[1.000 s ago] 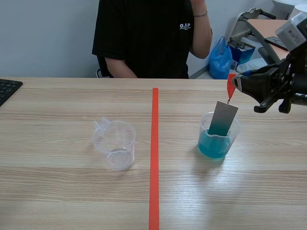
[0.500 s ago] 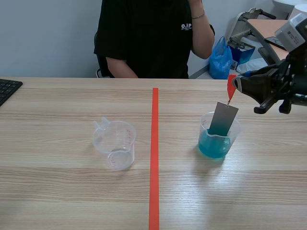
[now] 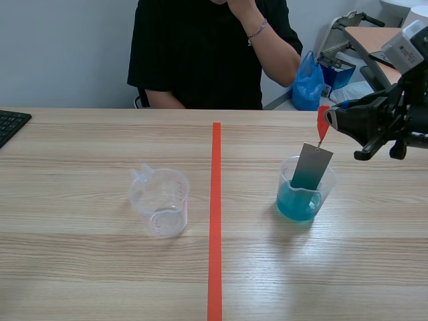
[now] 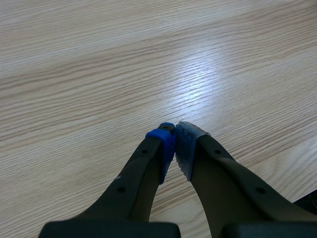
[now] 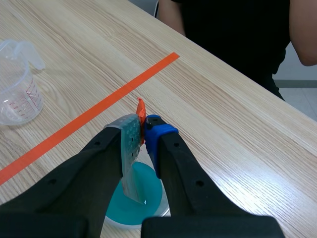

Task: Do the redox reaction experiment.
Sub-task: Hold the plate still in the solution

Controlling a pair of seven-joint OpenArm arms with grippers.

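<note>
A clear beaker of blue liquid (image 3: 300,197) (image 5: 136,203) stands right of the tape line. A grey metal strip (image 3: 311,166) (image 5: 130,186) dips into the liquid, hanging from an orange-red tag (image 3: 322,124) (image 5: 140,114). My right gripper (image 3: 326,120) (image 5: 142,126) is shut on that tag, above the beaker. An empty clear measuring cup (image 3: 160,201) (image 5: 17,84) stands left of the line. The left gripper (image 4: 174,144) is shut on nothing over bare table and does not show in the scene view.
A person in a black shirt (image 3: 207,53) sits across the table, one hand raised. A black keyboard corner (image 3: 10,124) lies at the far left edge. A blue bag (image 3: 307,83) and other furniture stand behind the table at the right.
The person's raised arm has shifted toward the middle. Neither arm, the strip nor the cups have moved.
</note>
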